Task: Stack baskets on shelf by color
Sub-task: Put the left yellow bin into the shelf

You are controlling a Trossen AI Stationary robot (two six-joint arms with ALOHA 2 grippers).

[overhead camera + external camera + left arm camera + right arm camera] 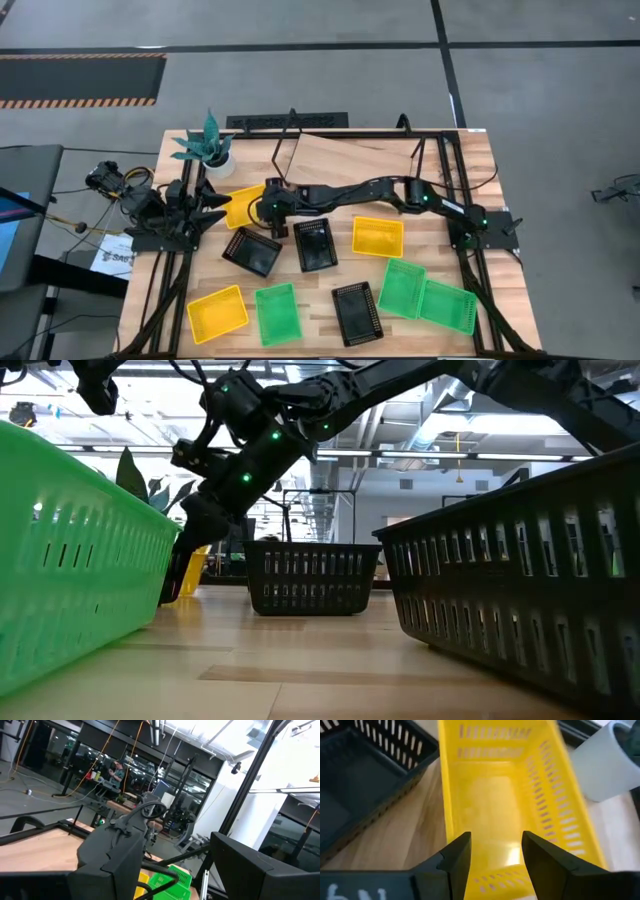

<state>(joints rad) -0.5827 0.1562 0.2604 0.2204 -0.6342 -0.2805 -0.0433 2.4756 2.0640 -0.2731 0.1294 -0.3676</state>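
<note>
Several baskets lie on the slatted tabletop. A yellow basket (240,207) sits at the far left next to the plant. My right gripper (268,206) hovers open above that basket's end wall (502,872), fingers slanting down, and I see no touch. Other yellow baskets (377,237) (217,312), black ones (252,250) (315,243) (357,312) and green ones (277,313) (402,288) (447,305) rest flat. The shelf (350,160) stands at the far middle. My left gripper (180,870) waits open at the table's left edge.
A potted plant (210,150) in a white pot (605,760) stands right beside the yellow basket at the far left. A black basket (360,785) lies close on its other side. Black frame posts run along both table sides.
</note>
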